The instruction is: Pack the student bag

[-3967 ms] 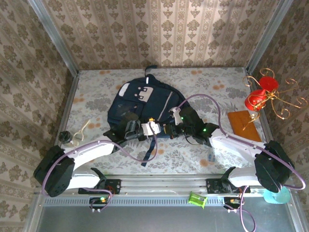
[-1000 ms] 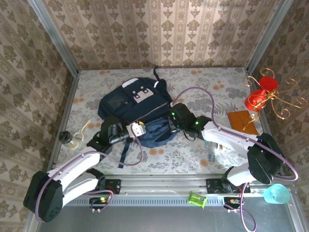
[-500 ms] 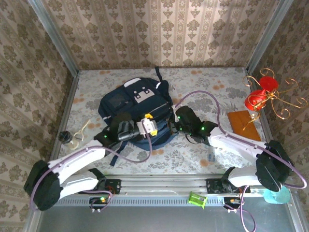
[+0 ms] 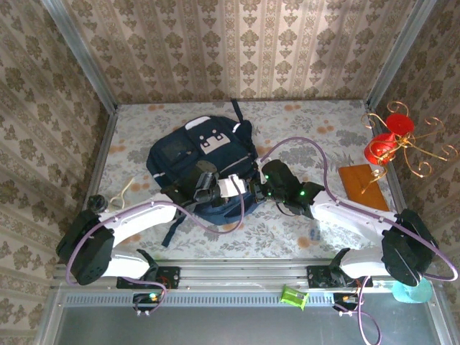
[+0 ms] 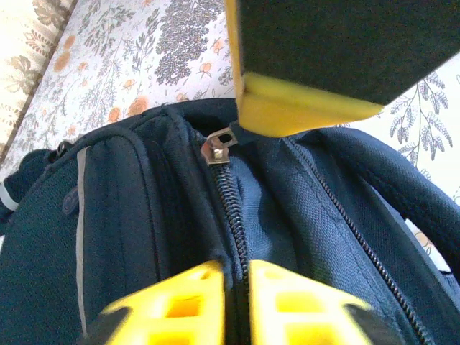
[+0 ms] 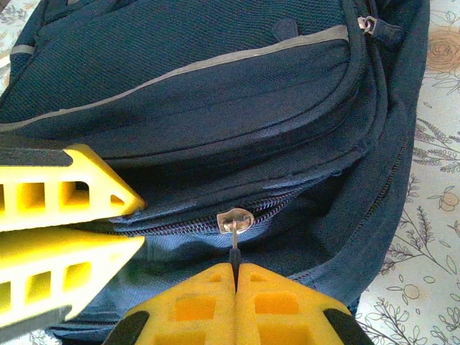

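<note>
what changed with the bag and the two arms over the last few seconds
The student bag slid left and turned a little. The left gripper opened, moved right along it and shut again on the fabric by the zip. The right gripper stayed shut on the zip pull. The red ornament and brown board did not move.

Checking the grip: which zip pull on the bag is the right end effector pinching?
The silver pull on the gaping zip of the bag, just above the shut right end effector. The other pull sits free near the far corner.
</note>
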Robot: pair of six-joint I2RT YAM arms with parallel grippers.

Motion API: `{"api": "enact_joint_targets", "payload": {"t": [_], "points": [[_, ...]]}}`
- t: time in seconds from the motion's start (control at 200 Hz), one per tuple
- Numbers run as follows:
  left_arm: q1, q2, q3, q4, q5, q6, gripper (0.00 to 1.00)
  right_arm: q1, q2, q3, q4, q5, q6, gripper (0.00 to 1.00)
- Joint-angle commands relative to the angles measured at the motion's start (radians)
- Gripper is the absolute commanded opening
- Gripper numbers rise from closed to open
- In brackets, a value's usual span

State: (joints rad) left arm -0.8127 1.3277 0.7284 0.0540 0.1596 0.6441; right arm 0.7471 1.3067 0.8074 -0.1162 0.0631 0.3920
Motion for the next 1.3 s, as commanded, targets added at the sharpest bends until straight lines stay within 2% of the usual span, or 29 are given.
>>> {"api": "enact_joint_targets", "payload": {"t": [0.0,0.355,0.58,0.905,1.295], "points": [[0.035,-0.032,0.005,-0.046,-0.005,0.01,0.0,0.003,-0.003,0.003,-0.031,0.085,-0.007,0.0],[0.15,-0.208,-0.136,0.068,0.233,-0.019,0.0,-0.006,0.065,0.051,-0.113,0.255,-0.005,0.0],[0.256,-0.297,-0.222,0.129,0.375,-0.036,0.0,-0.036,0.078,0.073,-0.124,0.261,-0.016,0.0],[0.329,-0.352,-0.303,0.246,0.606,-0.05,0.0,-0.111,0.175,0.114,-0.082,0.227,-0.03,0.0],[0.343,-0.375,-0.307,0.246,0.659,-0.055,0.0,-0.222,0.286,0.175,-0.017,0.17,-0.029,0.0]]}}
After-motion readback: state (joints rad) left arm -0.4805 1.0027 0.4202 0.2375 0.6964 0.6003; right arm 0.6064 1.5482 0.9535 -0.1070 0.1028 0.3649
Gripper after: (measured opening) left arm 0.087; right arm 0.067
